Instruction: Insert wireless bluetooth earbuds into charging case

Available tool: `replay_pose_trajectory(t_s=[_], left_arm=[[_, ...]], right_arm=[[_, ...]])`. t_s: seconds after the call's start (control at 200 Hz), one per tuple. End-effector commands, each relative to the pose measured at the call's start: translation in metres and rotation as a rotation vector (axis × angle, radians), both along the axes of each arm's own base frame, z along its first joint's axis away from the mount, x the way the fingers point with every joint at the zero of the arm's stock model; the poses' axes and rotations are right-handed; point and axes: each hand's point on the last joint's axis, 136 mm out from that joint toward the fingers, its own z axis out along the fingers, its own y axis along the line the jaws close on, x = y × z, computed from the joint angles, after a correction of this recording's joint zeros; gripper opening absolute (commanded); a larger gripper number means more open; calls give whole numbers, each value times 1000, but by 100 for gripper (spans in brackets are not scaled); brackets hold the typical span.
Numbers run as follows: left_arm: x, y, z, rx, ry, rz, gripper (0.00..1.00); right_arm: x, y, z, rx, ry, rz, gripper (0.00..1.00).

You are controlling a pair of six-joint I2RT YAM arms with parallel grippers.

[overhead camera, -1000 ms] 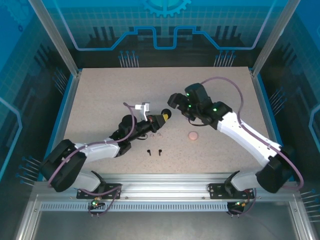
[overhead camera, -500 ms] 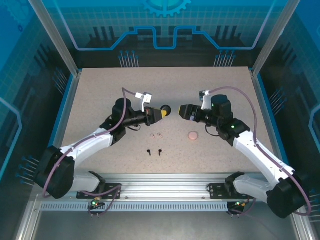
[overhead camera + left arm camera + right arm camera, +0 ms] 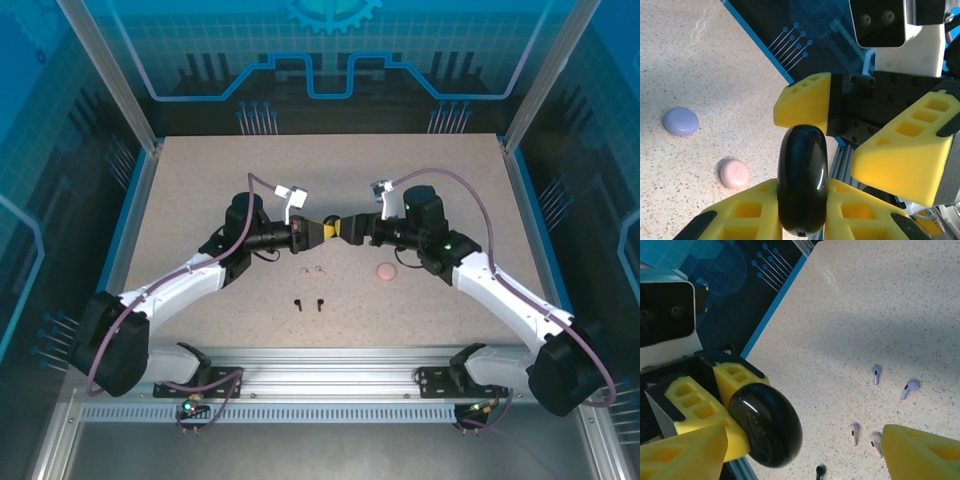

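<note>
My left gripper (image 3: 318,232) is shut on a round black charging case (image 3: 802,155), held on edge above the table. My right gripper (image 3: 804,436) faces it head-on, open, its yellow fingers (image 3: 805,100) standing on either side of the black case (image 3: 767,425) without touching it. On the table below lie two lavender earbuds (image 3: 876,374), two pale pink earbuds (image 3: 854,433) and two black earbuds (image 3: 820,471). In the top view the pink pair (image 3: 314,269) and a black pair (image 3: 309,303) lie in front of the left gripper.
A shut pink case (image 3: 386,270) lies under the right forearm; it appears as the pink case (image 3: 734,173) with a lavender case (image 3: 680,121) beside it. A blue-edged wall (image 3: 135,210) borders the speckled table (image 3: 200,180).
The right arm has swung left and lined up nose to nose with the left gripper, its fingers now around the black case. The left arm lifted the case earlier, then held still.
</note>
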Motion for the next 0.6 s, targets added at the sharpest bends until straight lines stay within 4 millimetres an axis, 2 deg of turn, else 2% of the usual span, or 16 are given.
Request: replay_pose_trajectory(t_s=[0.0, 0.215, 0.44, 0.595], left_arm=[[1, -2, 11, -16, -33, -29, 0], [-2, 0, 20, -29, -51, -32, 0], [-7, 2, 23, -26, -59, -34, 0], [-9, 4, 22, -19, -59, -35, 0]], right_arm=[[8, 6, 10, -8, -37, 1, 80], [14, -1, -11, -65, -7, -41, 75], [27, -22, -32, -83, 48, -142, 69], [27, -28, -33, -81, 61, -150, 68]])
